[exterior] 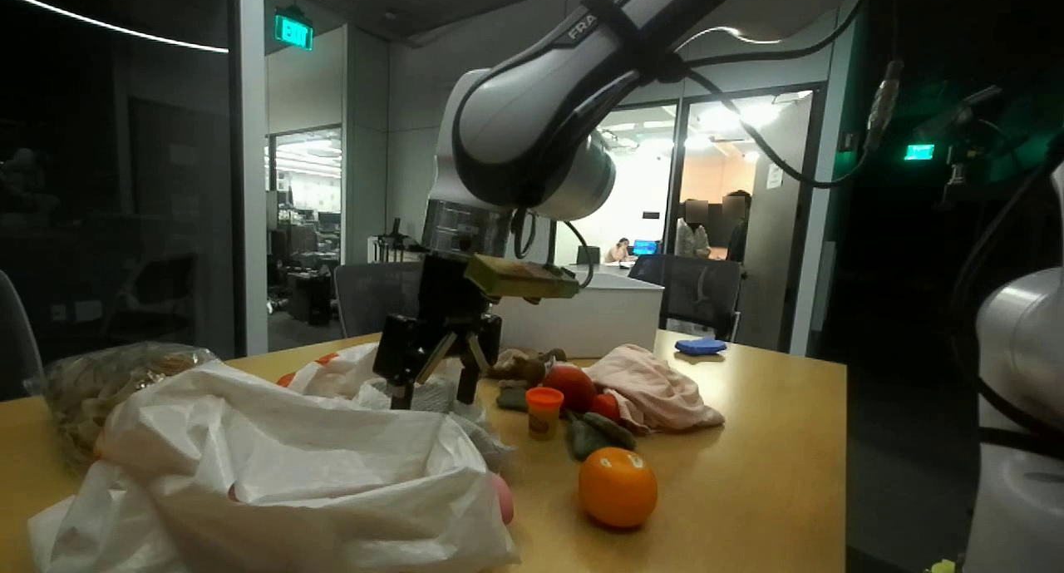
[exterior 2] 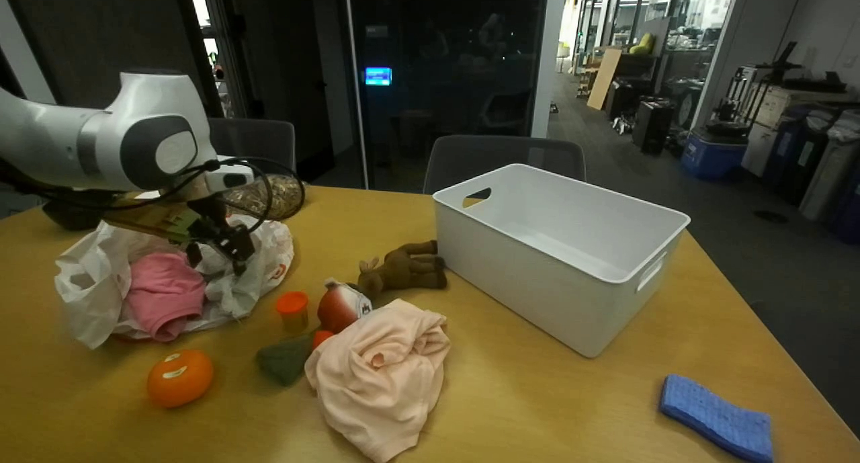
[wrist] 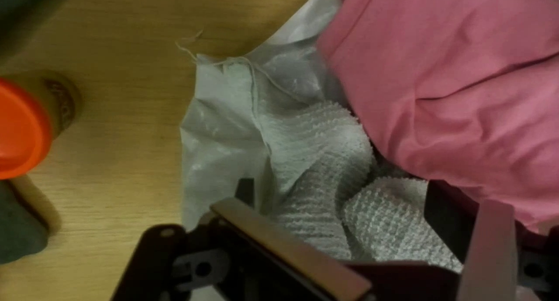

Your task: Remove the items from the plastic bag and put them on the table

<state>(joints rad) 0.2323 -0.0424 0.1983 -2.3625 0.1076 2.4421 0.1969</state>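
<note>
The white plastic bag point(exterior: 291, 490) lies open on the tan table point(exterior 2: 524, 409). In it are a pink cloth point(exterior 2: 166, 291) and a white textured cloth point(wrist: 323, 183). My gripper point(wrist: 347, 205) is open above the bag's mouth, its fingers on either side of the white cloth; contact cannot be told. It also shows in both exterior views point(exterior: 434, 394) point(exterior 2: 216, 260). On the table outside the bag are a large red piece point(exterior: 569, 387), a small red piece point(exterior: 605, 407), a dark green piece point(exterior 2: 285, 360) and a big orange fruit point(exterior: 618, 487).
A small orange-lidded jar point(exterior 2: 293, 308) stands beside the bag. A brown plush animal point(exterior 2: 400, 275) and a peach cloth point(exterior 2: 383, 375) lie near the white bin point(exterior 2: 537, 268). A blue cloth point(exterior 2: 715, 416) lies near the table edge. A clear bag point(exterior: 75, 398) lies behind the white bag.
</note>
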